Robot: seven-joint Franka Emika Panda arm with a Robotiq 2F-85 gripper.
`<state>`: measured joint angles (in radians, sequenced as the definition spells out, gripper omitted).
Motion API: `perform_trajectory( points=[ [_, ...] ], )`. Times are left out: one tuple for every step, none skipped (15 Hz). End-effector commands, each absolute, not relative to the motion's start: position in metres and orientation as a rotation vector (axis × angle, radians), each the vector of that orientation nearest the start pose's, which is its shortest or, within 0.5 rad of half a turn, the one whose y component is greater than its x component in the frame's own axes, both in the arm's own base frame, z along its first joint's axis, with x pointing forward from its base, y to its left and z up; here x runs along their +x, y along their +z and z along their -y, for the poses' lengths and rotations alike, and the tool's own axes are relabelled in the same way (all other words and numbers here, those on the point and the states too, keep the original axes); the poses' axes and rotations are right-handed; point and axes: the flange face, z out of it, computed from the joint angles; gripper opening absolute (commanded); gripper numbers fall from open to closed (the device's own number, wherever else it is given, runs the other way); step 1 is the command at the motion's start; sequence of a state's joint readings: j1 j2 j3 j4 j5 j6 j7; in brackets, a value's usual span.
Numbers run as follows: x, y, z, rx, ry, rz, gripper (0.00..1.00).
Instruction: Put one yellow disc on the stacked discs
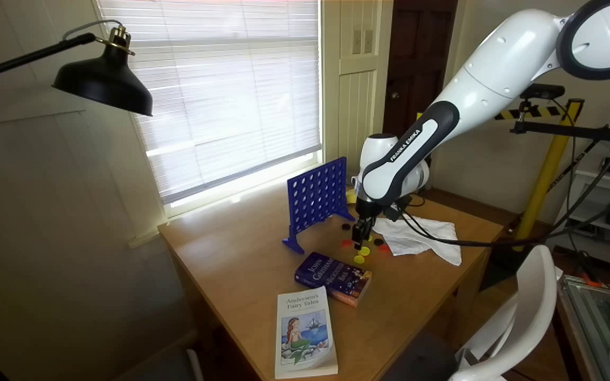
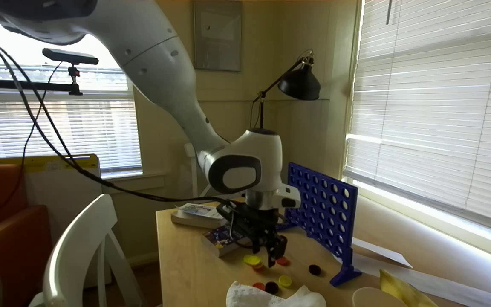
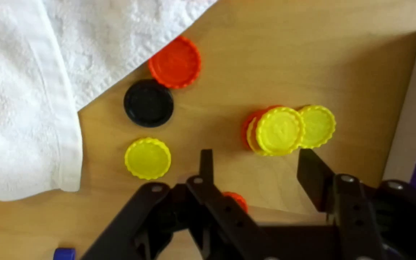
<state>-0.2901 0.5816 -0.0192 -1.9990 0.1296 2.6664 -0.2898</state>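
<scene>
One yellow disc [image 3: 281, 130] caps the stack [image 3: 273, 130] right now, so I'm honestly torn on whether this job's finished. From my end of the link, the tool [image 3: 255, 152] is released: spread wide, holding nothing. The red disc [image 3: 238, 199] peeking through its gap looks to me like it's lying on the surface [image 3: 273, 65] below, not gripped. In both exterior views the tool hangs close to the stack, but I can't judge how high.

I can see red and yellow edges under that yellow disc, which sits a bit off-centre but looks flat enough. Can't count the layers from here. The near yellow [image 3: 319, 125] is right beside the stack, and I can't tell if they touch or if its edge is tucked under. The loose yellow [image 3: 147, 158] is well apart from both, near the black disc [image 3: 148, 103].

My take on progress: if the yellow disc on top is the one I'm asked for, placing is done and all that's left is backing off without nudging it. If it's merely part of the stack, everything's left: grab the loose yellow, carry it over, set it down, let go. I lean towards done, since the tool's empty and right by the stack.
</scene>
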Motion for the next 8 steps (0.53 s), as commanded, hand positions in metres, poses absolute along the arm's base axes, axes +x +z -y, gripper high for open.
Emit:
perform_trajectory(
  points=[
    [0.5812,0.1755,0.1849,-3.147,-0.155,0.107,0.65],
    [0.5809,0.1746,0.1833,-3.153,-0.153,0.189,0.67],
    [0.5807,0.1739,0.1823,-3.154,-0.151,0.252,0.65],
    [0.5807,0.173,0.1816,-3.154,-0.151,0.309,0.64],
    [0.5807,0.1722,0.1811,-3.151,-0.146,0.349,0.59],
    [0.5806,0.172,0.1805,-3.15,-0.147,0.381,0.6],
    [0.5798,0.1712,0.1797,-3.148,-0.149,0.412,0.58],
    [0.579,0.1702,0.1788,-3.144,-0.147,0.439,0.6]
  ],
)
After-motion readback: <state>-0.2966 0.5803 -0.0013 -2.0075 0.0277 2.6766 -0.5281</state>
